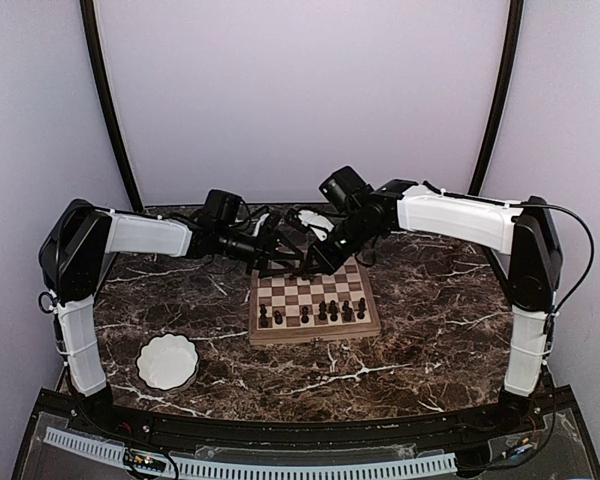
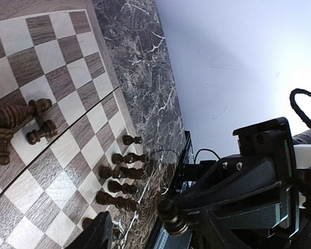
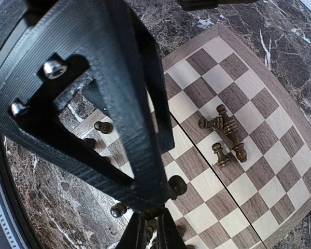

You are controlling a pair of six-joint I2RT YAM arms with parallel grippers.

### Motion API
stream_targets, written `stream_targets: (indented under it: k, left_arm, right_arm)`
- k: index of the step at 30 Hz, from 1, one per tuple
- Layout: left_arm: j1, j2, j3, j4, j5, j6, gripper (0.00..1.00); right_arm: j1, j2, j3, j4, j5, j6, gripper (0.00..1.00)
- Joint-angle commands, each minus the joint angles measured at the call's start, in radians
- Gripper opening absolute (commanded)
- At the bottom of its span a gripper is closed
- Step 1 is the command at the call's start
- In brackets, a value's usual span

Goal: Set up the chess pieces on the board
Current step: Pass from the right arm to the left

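Note:
The board (image 1: pixel 280 291) lies mid-table, also seen in both wrist views (image 2: pixel 67 46) (image 3: pixel 217 78). Several dark chess pieces (image 1: pixel 320 312) stand along its near rows (image 2: pixel 122 171) (image 3: pixel 103 127). A few more lie toppled in a pile (image 2: pixel 15 122) (image 3: pixel 225 129) near the far side. My right gripper (image 1: pixel 318 262) (image 3: pixel 147 228) is shut on a dark pawn (image 3: pixel 177 185) (image 2: pixel 173 218), held above the board. My left gripper (image 1: pixel 280 260) (image 2: pixel 155 236) hovers close beside it, open and empty. Both of its fingertips show.
A white scalloped bowl (image 1: pixel 168 361) sits on the dark marble table (image 1: pixel 430 330) at the near left. Both arms meet over the board's far edge, their fingers nearly touching. Curved black frame poles stand at the back corners.

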State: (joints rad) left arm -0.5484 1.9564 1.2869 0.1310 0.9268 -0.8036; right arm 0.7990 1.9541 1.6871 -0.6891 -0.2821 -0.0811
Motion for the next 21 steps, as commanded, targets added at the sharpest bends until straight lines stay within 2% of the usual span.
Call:
stream_targets:
  k: [1, 10, 16, 21]
  left_arm:
    - [-0.005, 0.002, 0.004, 0.112, 0.066, -0.073, 0.58]
    - [-0.005, 0.025, 0.007, 0.133, 0.098, -0.100, 0.47]
    - [-0.005, 0.035, 0.012, 0.134, 0.119, -0.106, 0.34]
    - [-0.005, 0.038, 0.015, 0.142, 0.132, -0.110, 0.19]
  right_arm:
    - [0.019, 0.012, 0.026, 0.008, -0.027, -0.019, 0.09]
    - [0.030, 0.013, 0.023, 0.010, -0.029, -0.020, 0.09]
    - [0.031, 0.017, 0.023, 0.011, -0.028, -0.020, 0.09]
    - [0.031, 0.021, 0.028, 0.010, -0.031, -0.020, 0.10]
